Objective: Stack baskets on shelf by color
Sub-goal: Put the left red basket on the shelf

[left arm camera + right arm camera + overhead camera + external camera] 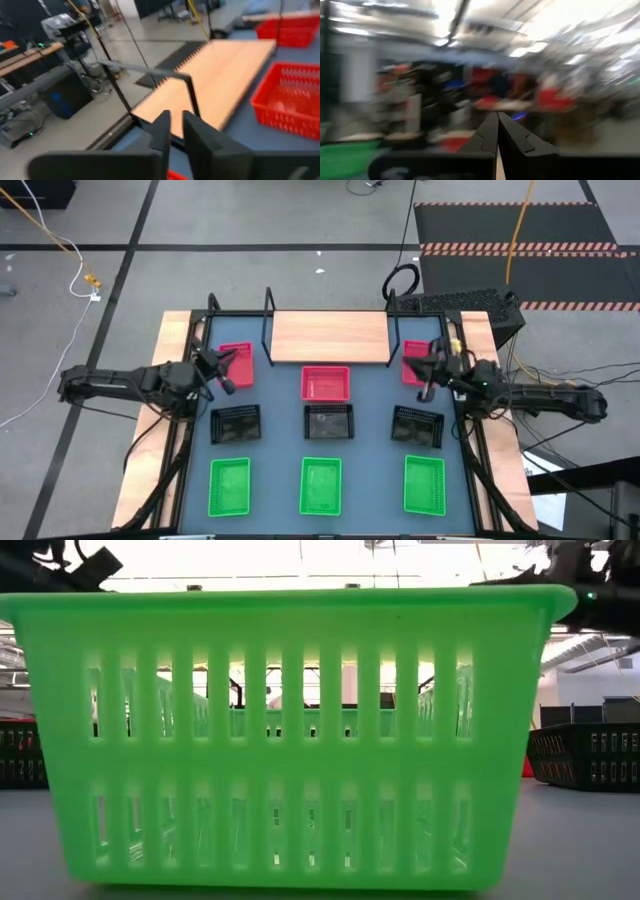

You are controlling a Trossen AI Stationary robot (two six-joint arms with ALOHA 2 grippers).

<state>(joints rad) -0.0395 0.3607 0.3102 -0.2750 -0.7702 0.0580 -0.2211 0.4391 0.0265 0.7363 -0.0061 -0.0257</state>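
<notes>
The shelf [330, 338], a light-wood board on a black frame, stands at the table's far middle. In front of it the baskets sit on their bottoms in three rows: red [326, 383], black [328, 422] and green [320, 485]. My left gripper [228, 375] hovers over the left red basket [236, 365]. In the left wrist view its fingers [176, 131] show a narrow gap with nothing between them, pointing toward the shelf [220, 75]. My right gripper [425, 375] hovers by the right red basket [413, 366], and its fingers [497, 122] are shut on nothing.
The middle green basket [290, 730] fills the low view, with black baskets [585, 755] behind it at either side. Bare wooden strips [175, 340] run along the table's left and right sides. Cables and a striped floor mat [520, 240] lie beyond the far edge.
</notes>
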